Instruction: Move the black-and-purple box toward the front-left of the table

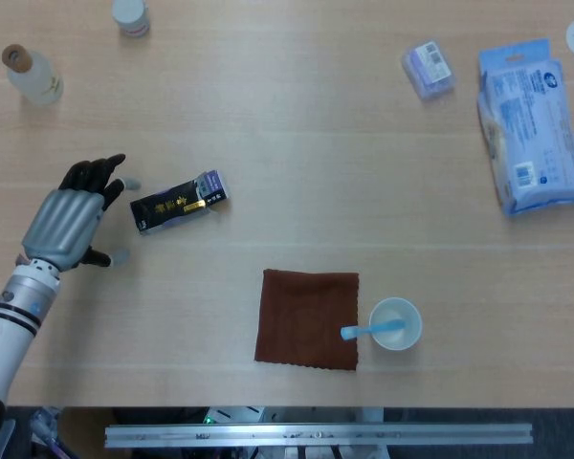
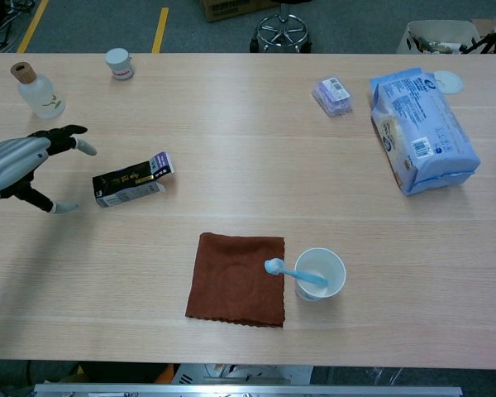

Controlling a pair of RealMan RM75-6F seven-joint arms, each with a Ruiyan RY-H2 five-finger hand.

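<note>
- The black-and-purple box (image 1: 180, 203) lies flat on the counter (image 1: 297, 143), left of the middle, its long side a little slanted, purple end to the right and slightly farther back.
- The left hand (image 1: 69, 218) is just beside the box's dark left end, apart from it; a narrow strip of bare wood shows between fingertips and box in both views.
- That hand is spread wide and holds nothing: fingers (image 2: 70, 135) reach past the far side of the box end, thumb (image 2: 56, 206) toward the near side. Whether it rests on the wood or floats above it is hard to judge from here.
- The right hand shows in neither view.
- Bare wood runs from the box to the counter's near edge and left edge, apart from where the left forearm lies.
- The brown cloth (image 1: 308, 318) sits near the front edge, well to the right of the box, with a white cup (image 1: 396, 324) holding a blue toothbrush (image 1: 365, 331) just beside it.
- A bottle (image 1: 31, 75) and a small jar (image 1: 130, 15) stand at the far left; a small purple packet (image 1: 428, 68) and a blue wipes pack (image 1: 530, 127) lie far right.
</note>
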